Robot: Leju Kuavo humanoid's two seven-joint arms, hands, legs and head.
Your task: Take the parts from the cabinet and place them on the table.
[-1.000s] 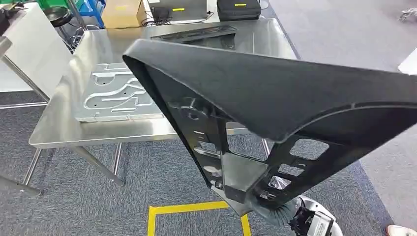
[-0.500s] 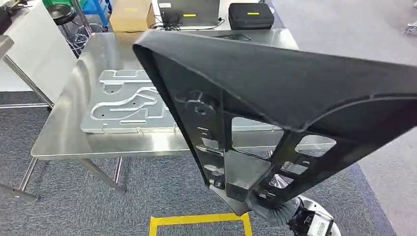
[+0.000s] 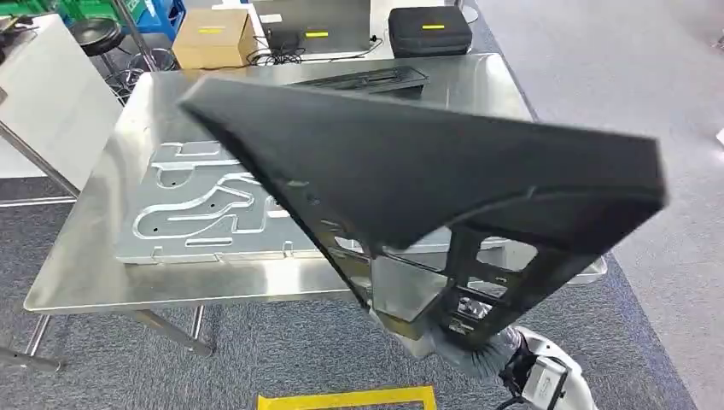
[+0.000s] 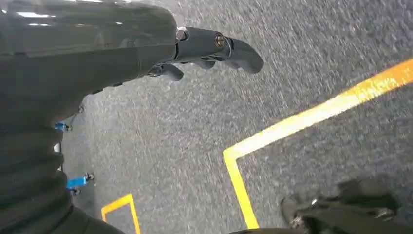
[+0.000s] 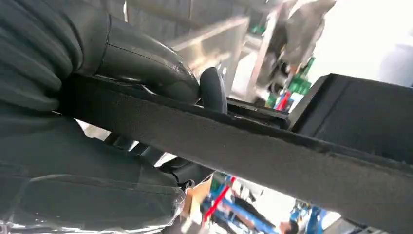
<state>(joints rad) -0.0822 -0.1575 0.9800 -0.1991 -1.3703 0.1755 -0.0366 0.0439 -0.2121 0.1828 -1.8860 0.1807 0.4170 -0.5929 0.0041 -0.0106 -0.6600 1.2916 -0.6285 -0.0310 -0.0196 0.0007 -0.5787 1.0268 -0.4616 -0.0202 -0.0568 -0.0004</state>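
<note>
Beyond the counter (image 3: pixel 77 286) I see a cardboard box (image 3: pixel 211 38), a laptop (image 3: pixel 314 24) and a black case (image 3: pixel 429 30) on a desk; yellow floor tape (image 3: pixel 341 399) lies on its near side.

Held part: the large black plastic panel (image 3: pixel 444 184) in the right hand (image 5: pixel 122 63) hangs tilted over the steel table's (image 3: pixel 77 282) near right half, hiding it.
Table left: a flat aluminium plate (image 3: pixel 196 209) fills it.
Table far edge: a black frame part (image 3: pixel 363 79) lies there.
Open surface: bare strips along the left and near-left edges.
Left hand (image 4: pixel 204 48): hangs over open carpet (image 4: pixel 195 136).
</note>
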